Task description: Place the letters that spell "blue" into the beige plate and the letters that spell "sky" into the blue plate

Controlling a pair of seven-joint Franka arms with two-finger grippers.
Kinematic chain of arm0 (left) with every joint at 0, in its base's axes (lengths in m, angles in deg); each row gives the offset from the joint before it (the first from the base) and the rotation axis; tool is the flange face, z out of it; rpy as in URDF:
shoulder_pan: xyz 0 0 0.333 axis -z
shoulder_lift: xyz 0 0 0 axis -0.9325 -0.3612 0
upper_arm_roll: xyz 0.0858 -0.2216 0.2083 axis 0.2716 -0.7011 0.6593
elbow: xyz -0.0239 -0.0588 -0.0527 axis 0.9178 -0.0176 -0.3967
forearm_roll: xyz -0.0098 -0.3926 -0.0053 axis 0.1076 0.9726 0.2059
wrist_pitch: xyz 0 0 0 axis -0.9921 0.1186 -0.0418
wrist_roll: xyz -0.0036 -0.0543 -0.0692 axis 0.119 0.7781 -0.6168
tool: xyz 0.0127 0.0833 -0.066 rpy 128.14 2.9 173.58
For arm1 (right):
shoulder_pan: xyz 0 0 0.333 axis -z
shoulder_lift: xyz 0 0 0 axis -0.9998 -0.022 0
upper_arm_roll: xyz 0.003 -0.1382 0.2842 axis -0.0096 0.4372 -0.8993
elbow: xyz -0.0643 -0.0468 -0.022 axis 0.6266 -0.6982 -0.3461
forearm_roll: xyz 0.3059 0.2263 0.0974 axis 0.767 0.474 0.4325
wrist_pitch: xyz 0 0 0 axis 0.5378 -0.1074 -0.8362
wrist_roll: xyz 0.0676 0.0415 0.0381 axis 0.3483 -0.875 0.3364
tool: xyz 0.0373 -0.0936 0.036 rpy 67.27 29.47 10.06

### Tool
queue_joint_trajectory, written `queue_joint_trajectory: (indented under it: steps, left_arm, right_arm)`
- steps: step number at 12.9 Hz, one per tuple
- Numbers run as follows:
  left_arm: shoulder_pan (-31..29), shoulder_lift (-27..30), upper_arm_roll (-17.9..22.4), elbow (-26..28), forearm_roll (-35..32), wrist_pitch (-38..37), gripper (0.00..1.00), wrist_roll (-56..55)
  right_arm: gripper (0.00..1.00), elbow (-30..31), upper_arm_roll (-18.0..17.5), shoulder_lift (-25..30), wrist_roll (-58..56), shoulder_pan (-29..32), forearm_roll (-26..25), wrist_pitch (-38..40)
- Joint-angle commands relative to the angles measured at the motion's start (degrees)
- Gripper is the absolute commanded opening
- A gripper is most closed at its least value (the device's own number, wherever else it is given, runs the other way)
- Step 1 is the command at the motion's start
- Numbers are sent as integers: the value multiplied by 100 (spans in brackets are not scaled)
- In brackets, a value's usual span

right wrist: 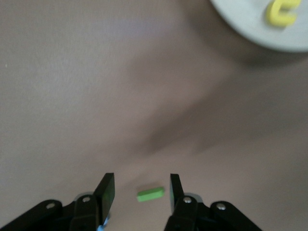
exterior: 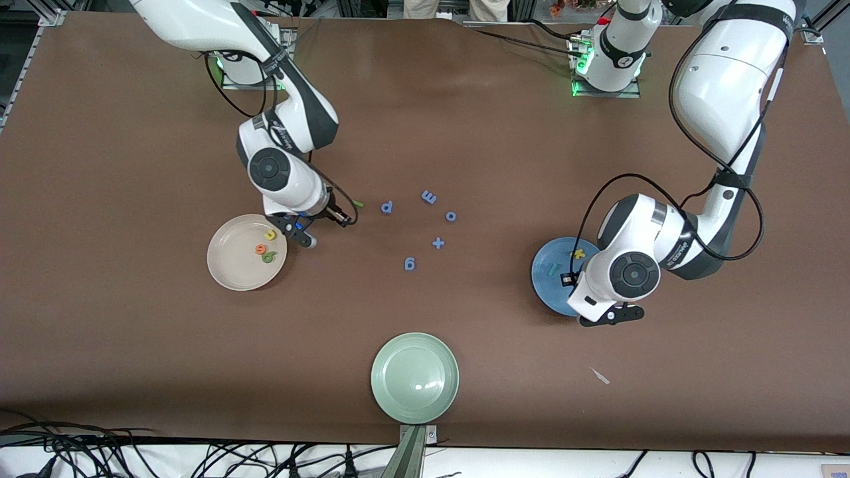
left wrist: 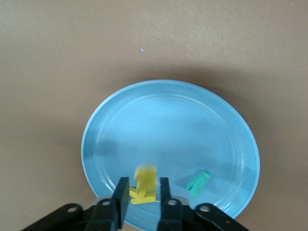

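The left gripper (left wrist: 141,192) hangs over the blue plate (left wrist: 192,125), low in the left wrist view, jaws parted with a blurred yellow letter (left wrist: 145,177) loose between them, above the k (left wrist: 142,197); the y (left wrist: 198,183) lies beside.

The right gripper (right wrist: 139,190) is spread, empty, straddling the l (right wrist: 150,194) on bare table. The beige plate (exterior: 229,269), at centre-left of the front view, holds u (exterior: 270,234), e (exterior: 260,249) and b (exterior: 268,257).

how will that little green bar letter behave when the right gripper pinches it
The green bar letter lies flat between the right gripper's open fingers. It looks small and thin, so probably very light and apt to slide if nudged. Flat-sided, it is unlikely to roll.
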Motion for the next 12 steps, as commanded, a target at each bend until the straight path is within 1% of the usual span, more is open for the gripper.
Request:
queue_joint_trajectory:
  steps: [1,3,5,6,8,9,10,12]
  left_arm:
    - [62,262,-79,1,54,-446,100,114]
    - [115,718,-114,27,125,-712,100,114]
    - [45,1176,-385,-25,274,-984,100,114]
    - [1,1456,-439,-26,405,-1011,100,114]
    - [-8,2018,-440,-26,922,-1134,100,122]
    - [-34,2256,-413,-43,1056,-1196,100,148]
    - [44,2703,-274,78,1153,-1196,100,497]
    - [71,3389,139,508,1363,-1205,100,1288]
  right_arm:
    - [54,85,-23,-163,841,-219,-51,-328]
    - [54,155,-23,-269,1168,-334,-61,-513]
    - [54,401,-32,-252,1336,-352,-61,-706]
    - [54,498,-41,-234,1389,-352,-61,-742]
    - [54,578,-84,-225,1511,-360,-61,-742]
    - [54,578,-93,-225,1582,-360,-61,-742]
    - [53,578,-120,-225,1600,-360,-78,-742]
    - [47,586,-129,-225,1635,-360,-78,-751]
